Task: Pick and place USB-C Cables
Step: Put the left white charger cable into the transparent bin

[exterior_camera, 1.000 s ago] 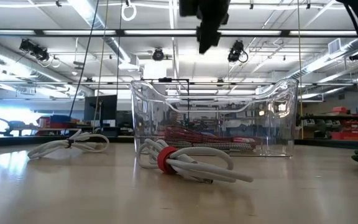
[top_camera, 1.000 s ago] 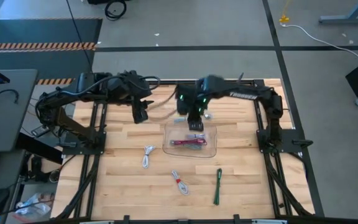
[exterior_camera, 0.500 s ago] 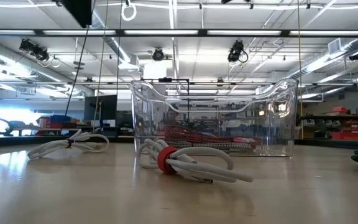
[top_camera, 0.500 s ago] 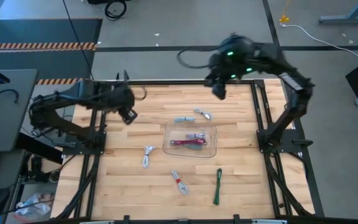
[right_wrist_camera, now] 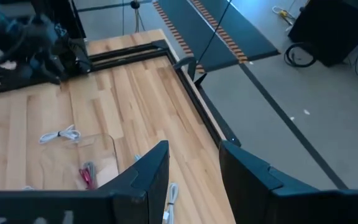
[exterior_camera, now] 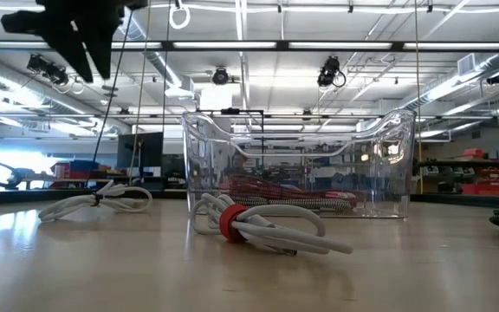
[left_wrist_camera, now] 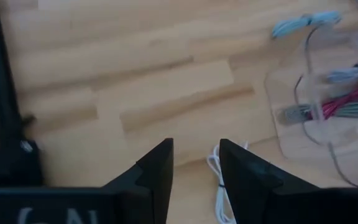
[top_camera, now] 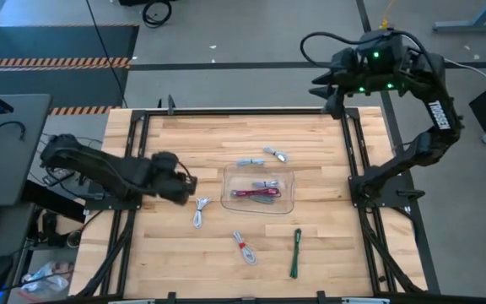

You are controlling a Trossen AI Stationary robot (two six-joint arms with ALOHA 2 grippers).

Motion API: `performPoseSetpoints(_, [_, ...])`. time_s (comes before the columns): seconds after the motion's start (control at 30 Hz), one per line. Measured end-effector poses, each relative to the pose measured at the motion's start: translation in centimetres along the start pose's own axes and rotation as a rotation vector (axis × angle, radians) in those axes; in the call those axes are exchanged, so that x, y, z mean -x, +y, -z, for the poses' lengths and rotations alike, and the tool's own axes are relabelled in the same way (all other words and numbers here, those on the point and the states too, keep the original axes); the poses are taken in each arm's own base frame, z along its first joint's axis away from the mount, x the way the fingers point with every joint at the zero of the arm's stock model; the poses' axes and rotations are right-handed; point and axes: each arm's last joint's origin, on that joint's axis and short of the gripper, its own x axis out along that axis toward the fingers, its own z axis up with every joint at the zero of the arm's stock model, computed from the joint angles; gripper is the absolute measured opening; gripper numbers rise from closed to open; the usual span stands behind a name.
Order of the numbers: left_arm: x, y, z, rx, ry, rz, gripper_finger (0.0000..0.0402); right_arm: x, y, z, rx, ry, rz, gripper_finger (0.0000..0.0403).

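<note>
1. High view: Some cables (top_camera: 256,193) were seen inside the clear tray (top_camera: 288,203). Five were left on the table: a white one (top_camera: 200,211) at 9 o'clock of the tray, another (top_camera: 244,247) at 7, a green one (top_camera: 295,252) at 5, and two at 12. The left gripper (top_camera: 182,187) had been brought down beside the white cable since a moment before.
2. Low view: The red-tied cable (exterior_camera: 258,227) was seen lying in front of the tray.
3. Left wrist view: The left fingers (left_wrist_camera: 157,168) were held open, with nothing in them, above the white cable (left_wrist_camera: 219,186).
4. Right wrist view: The right gripper (right_wrist_camera: 194,163) was also open and empty. It had been lifted away to the table's far corner.
</note>
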Motion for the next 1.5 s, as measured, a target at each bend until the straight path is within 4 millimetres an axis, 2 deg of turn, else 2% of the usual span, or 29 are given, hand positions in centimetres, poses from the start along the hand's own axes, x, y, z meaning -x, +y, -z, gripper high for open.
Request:
performPoseSetpoints(0.23, [-3.0,-2.4,3.1,0.04,0.101,-0.099,0.0128,-0.1,-0.1,0.0,0.042,0.004,0.005,0.0146])
performPoseSetpoints(0.53, [-5.3,-5.2,5.3,0.06,0.211,-0.04,0.0128,-1.6,-0.2,-0.2,0.085,0.039,-0.001,0.0146])
performPoseSetpoints(0.73, [-5.3,-5.2,6.5,0.034,0.322,-0.066,0.0128,-2.6,-0.3,-0.4,0.109,0.061,-0.007,0.0146])
performPoseSetpoints(0.93, [-5.1,-5.0,6.7,0.075,0.295,-0.079,0.0128,-2.9,-0.3,-0.4,0.129,0.068,-0.009,0.0146])
performPoseSetpoints(1.3, [-7.9,-5.8,8.0,0.05,0.29,-0.186,0.0128,-2.9,-0.3,-0.4,0.146,0.07,-0.011,0.0146])
performPoseSetpoints(1.5, [-8.6,-6.5,8.1,0.084,0.294,-0.154,0.0128,-2.9,-0.3,-0.4,0.146,0.068,-0.011,0.0146])
